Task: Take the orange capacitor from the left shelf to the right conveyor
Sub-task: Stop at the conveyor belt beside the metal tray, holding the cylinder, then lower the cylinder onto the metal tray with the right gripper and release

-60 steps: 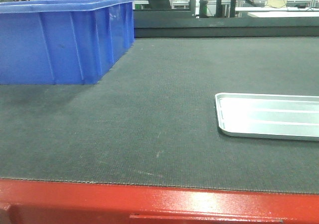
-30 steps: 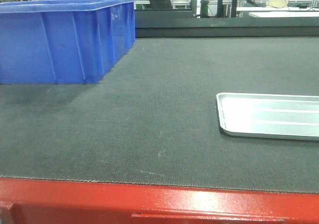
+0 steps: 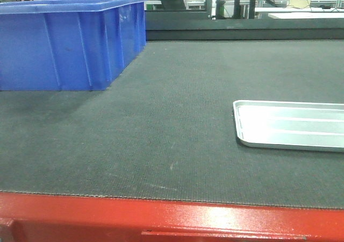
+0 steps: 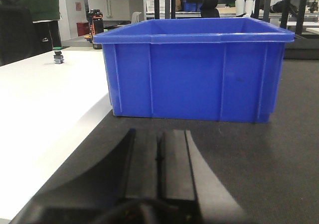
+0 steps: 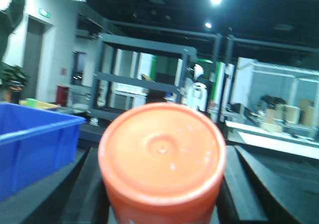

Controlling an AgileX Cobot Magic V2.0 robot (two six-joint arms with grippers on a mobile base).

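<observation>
Item: orange capacitor (image 5: pixel 162 154), frame centre, pinched in my right jaws, not yet on right conveyor (image 3: pixel 161 118). My left jaws pressed together. Risk: cylinder topples or rolls if released high; blue bin (image 5: pixel 30 144), lower left, collision hazard.

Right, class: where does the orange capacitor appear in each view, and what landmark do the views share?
Front view: not in it.
Left wrist view: not in it.
Right wrist view: orange capacitor fills the lower centre.
Shared landmark: blue bin, upper left, centre, lower left respectively.
</observation>
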